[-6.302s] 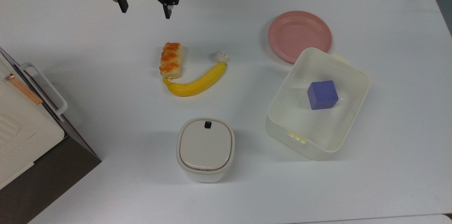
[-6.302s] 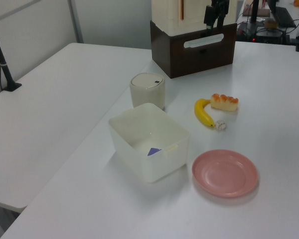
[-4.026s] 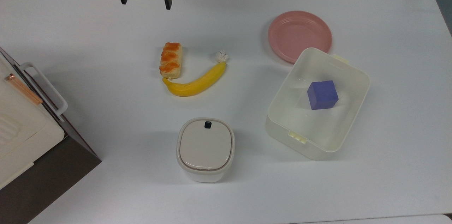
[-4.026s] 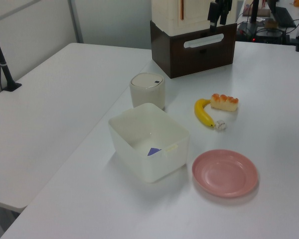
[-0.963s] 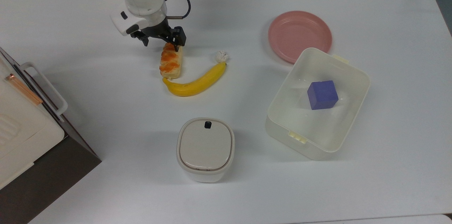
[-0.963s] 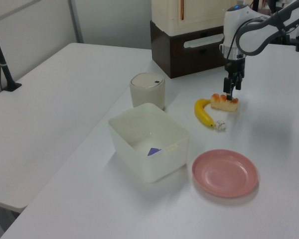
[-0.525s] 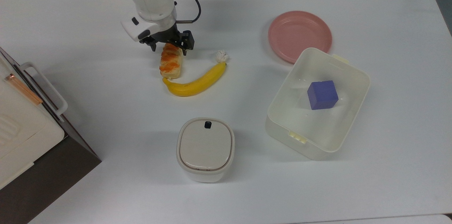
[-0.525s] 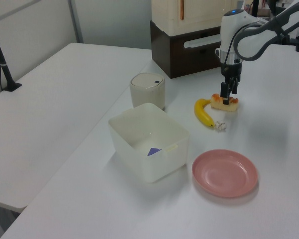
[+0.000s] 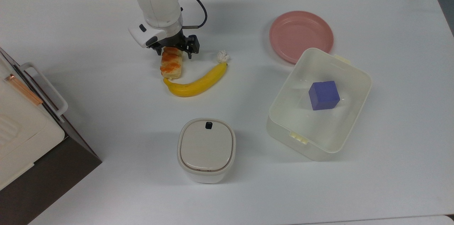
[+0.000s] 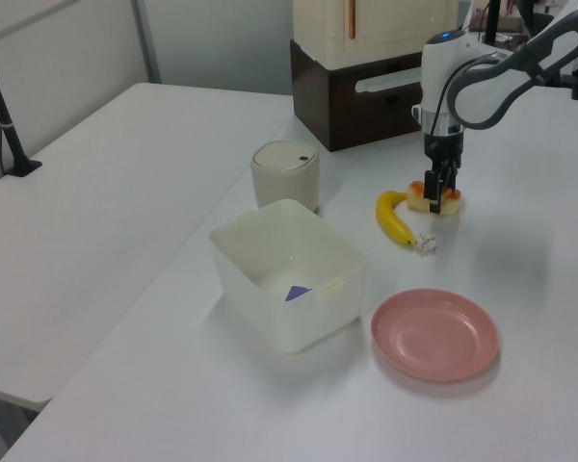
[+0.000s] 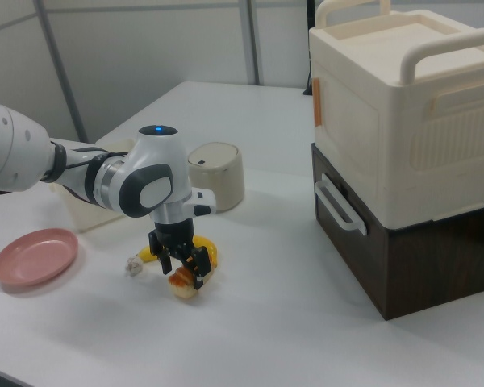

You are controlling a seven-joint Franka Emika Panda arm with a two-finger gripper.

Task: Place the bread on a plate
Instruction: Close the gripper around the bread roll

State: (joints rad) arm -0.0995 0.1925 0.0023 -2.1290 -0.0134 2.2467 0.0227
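A glossy orange-brown glaze tops the bread (image 9: 171, 62) at upper centre of the top view, on a smooth matt white desk (image 9: 106, 111). The pink plate (image 9: 300, 35) has a soft sheen; the tub (image 9: 354, 111) at right looks like translucent white plastic; the banana (image 9: 198, 82) has smooth skin.

overhead top view, opposed oblique side views

Bread (image 9: 171, 66): oblong, orange-glazed, flat on worktop (image 9: 88, 26), far end between tool (image 9: 172, 52) fingers. Plate (image 9: 300, 36): pink, round, empty, well apart from tool.
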